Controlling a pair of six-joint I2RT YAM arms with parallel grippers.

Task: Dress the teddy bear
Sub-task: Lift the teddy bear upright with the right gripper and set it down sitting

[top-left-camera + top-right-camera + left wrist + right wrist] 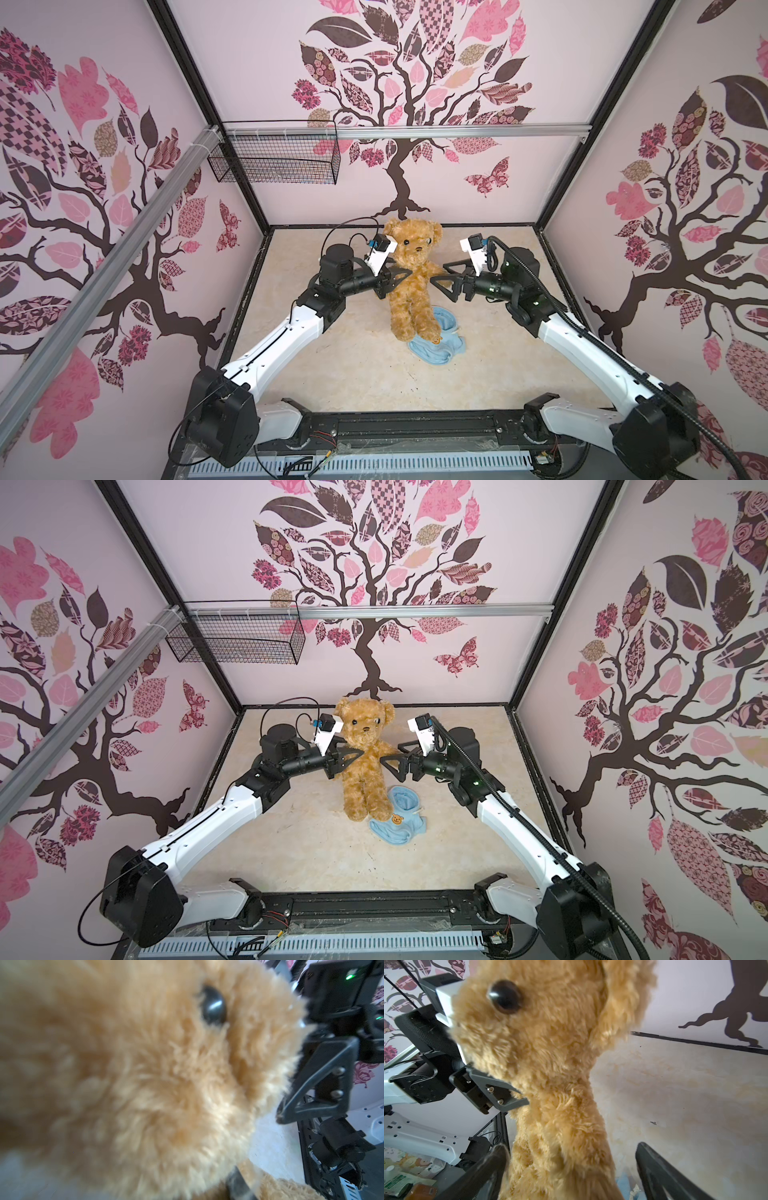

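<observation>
In a top view, hold bear [412, 305] upright in clamped left hand [400, 277]; shut wide-apart right hand [439, 274] gently round arm.

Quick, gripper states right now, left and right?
Left gripper: closed on the teddy bear, near its shoulder.
Right gripper: open, jaws around the bear's other arm, not gripping.
</observation>
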